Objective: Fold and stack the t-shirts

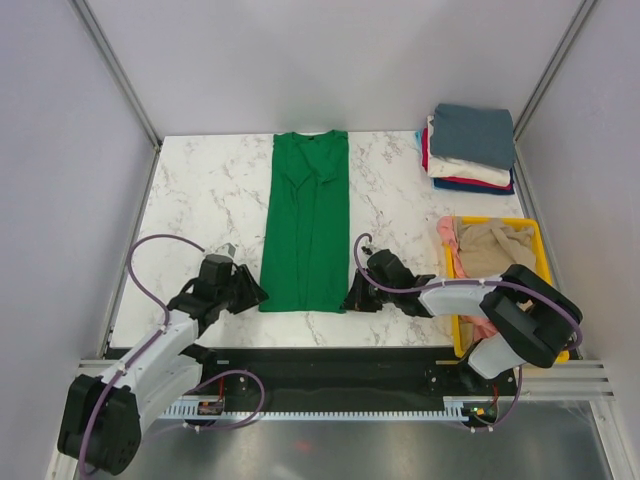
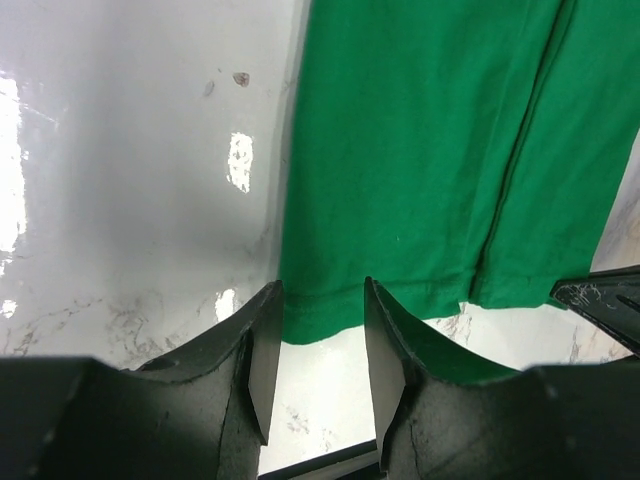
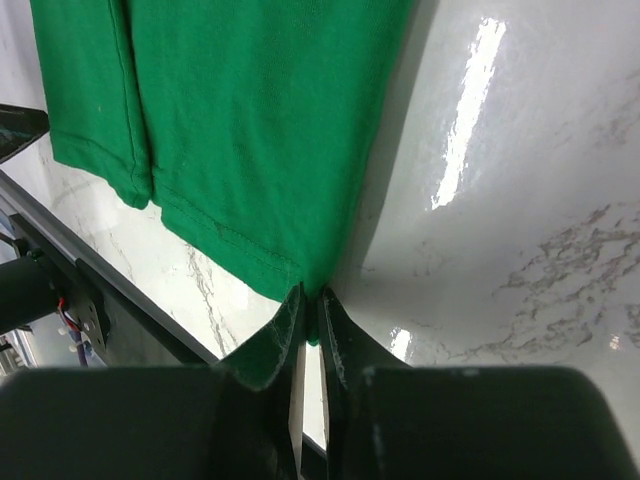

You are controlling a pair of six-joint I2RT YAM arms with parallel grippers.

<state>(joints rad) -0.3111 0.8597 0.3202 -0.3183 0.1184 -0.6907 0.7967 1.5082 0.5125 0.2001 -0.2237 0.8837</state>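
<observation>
A bright green t-shirt (image 1: 308, 220) lies flat in a long narrow strip down the table's middle, sleeves folded in, collar at the far end. My left gripper (image 1: 250, 293) is open at its near left hem corner; in the left wrist view the hem (image 2: 330, 318) lies just ahead of the open fingers (image 2: 262, 350). My right gripper (image 1: 353, 298) is shut on the near right hem corner, pinching green cloth (image 3: 290, 270) between its fingertips (image 3: 311, 300). A stack of folded t-shirts (image 1: 468, 148), slate blue on top with white and red below, sits at the far right.
A yellow bin (image 1: 540, 240) at the right edge holds crumpled beige (image 1: 492, 245) and salmon pink tees. The table's near edge and a black rail (image 1: 330, 365) lie just behind both grippers.
</observation>
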